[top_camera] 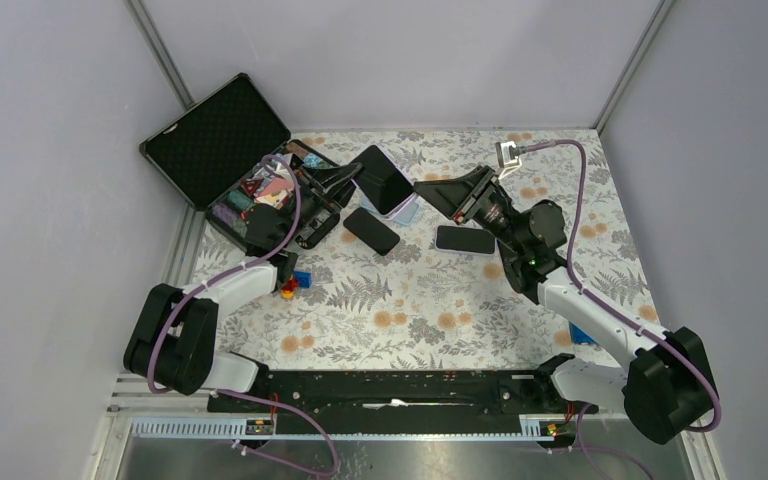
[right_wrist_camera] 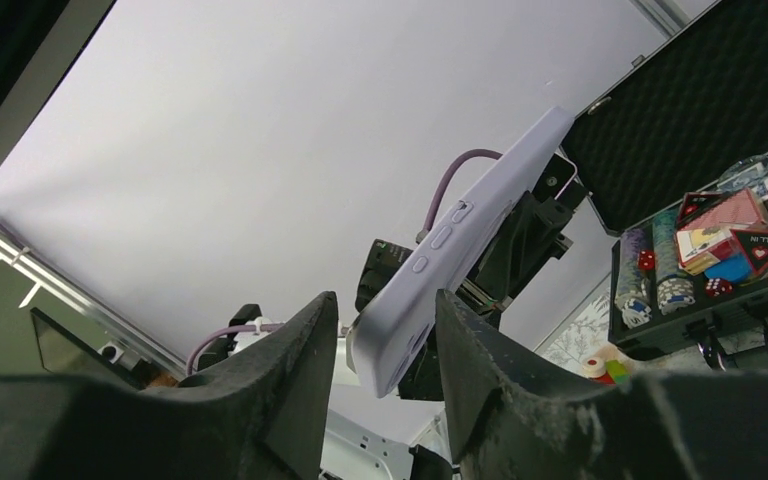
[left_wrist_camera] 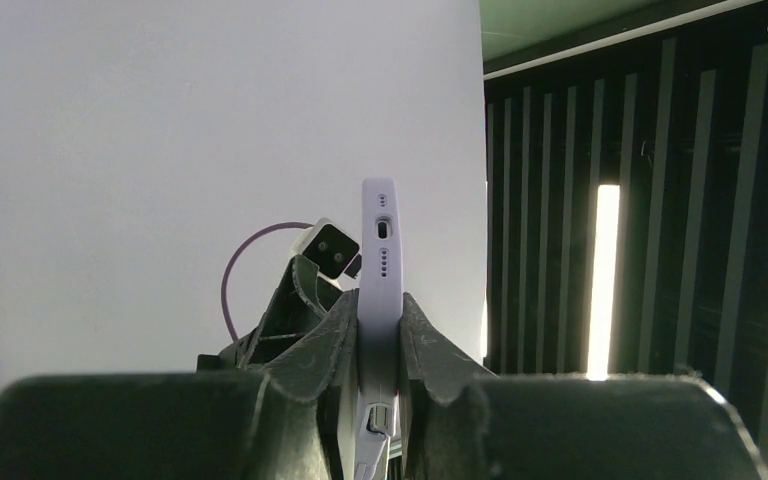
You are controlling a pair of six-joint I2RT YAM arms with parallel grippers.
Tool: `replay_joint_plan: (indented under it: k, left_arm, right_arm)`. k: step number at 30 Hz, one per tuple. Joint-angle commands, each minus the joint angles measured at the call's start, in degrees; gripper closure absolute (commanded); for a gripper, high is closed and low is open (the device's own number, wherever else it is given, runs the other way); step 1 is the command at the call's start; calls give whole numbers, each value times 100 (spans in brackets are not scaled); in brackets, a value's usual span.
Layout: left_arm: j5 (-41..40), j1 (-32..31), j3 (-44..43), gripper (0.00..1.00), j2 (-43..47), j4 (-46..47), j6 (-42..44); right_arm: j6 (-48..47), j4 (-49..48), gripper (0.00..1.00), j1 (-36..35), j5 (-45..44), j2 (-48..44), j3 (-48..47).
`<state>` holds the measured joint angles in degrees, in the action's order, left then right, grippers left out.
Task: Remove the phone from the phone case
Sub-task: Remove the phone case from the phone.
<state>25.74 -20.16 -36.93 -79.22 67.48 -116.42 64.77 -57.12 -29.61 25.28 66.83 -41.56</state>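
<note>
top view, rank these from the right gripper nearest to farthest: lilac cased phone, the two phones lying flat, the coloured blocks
1. lilac cased phone: just left of the right gripper, held up by the left gripper.
2. dark phone, flat on the table to the near left, and light-edged phone, flat to the near right: too close to call.
3. blocks: far left, by the left arm.

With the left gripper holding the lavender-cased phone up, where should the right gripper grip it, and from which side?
Probably the free end of the phone case, pointing away from the left gripper. It juts out slim and unobstructed toward the right gripper, so come end-on from the right, open jaws straddling its flat faces.
</note>
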Motion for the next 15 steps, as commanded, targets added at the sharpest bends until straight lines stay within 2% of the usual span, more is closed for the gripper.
replay_joint_plan:
  k: [1, 7, 15]
  left_arm:
    - [-173, 23, -316, 100, 243, 832, -272]
    - [-229, -94, -517, 100, 159, 1303, -940]
    - [-285, -137, -649, 100, 374, 1474, -1199]
  right_arm:
    - [96, -470, 55, 16, 263, -10, -82]
    - [226, -771, 67, 16, 175, 123, 56]
    - [145, -422, 73, 16, -70, 340, 175]
